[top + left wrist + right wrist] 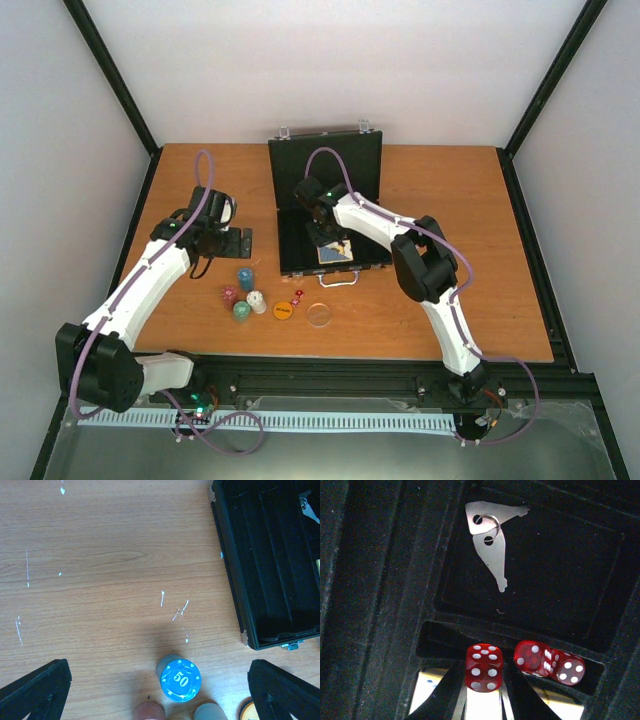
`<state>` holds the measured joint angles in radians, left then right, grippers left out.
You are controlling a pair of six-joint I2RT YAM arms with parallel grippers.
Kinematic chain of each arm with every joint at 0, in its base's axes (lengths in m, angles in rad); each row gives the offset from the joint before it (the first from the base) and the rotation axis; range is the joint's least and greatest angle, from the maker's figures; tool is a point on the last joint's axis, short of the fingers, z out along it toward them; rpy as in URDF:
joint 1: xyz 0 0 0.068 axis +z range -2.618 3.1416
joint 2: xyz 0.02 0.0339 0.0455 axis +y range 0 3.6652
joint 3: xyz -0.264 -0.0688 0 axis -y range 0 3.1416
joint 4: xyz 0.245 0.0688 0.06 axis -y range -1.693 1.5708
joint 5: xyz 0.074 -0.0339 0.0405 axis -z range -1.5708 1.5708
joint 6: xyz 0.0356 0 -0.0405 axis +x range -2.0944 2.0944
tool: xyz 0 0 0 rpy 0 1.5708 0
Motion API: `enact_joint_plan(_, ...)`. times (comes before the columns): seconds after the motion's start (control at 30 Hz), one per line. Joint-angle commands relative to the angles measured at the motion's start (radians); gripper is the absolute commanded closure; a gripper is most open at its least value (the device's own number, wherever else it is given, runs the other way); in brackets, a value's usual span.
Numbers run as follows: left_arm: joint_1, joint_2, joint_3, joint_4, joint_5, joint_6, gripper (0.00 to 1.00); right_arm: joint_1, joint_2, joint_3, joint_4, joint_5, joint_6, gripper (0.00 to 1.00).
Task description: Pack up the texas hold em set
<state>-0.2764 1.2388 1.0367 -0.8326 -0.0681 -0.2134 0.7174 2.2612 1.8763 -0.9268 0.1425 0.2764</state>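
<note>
Toward the desk's near edge, your left gripper [238, 241] hangs spread wide above the blue chip stack [180, 680], apparently to straddle it. Farther back, inside the open case [290, 170], your right gripper [484, 695] pinches a red die [484, 666] over the slot holding two dice [547, 662].
</note>
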Motion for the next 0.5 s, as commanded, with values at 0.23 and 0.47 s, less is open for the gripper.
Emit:
enact_joint_plan(0.23, -0.003, 0.01, 0.025, -0.005, -0.012, -0.012, 0.0, -0.021, 0.022, -0.024, 0.0, 0.049, -0.009, 0.87)
enact_joint_plan(0.47, -0.003, 0.011, 0.021, 0.003, -0.009, -0.022, 0.0, -0.021, -0.043, -0.066, 0.017, 0.025, -0.018, 0.74)
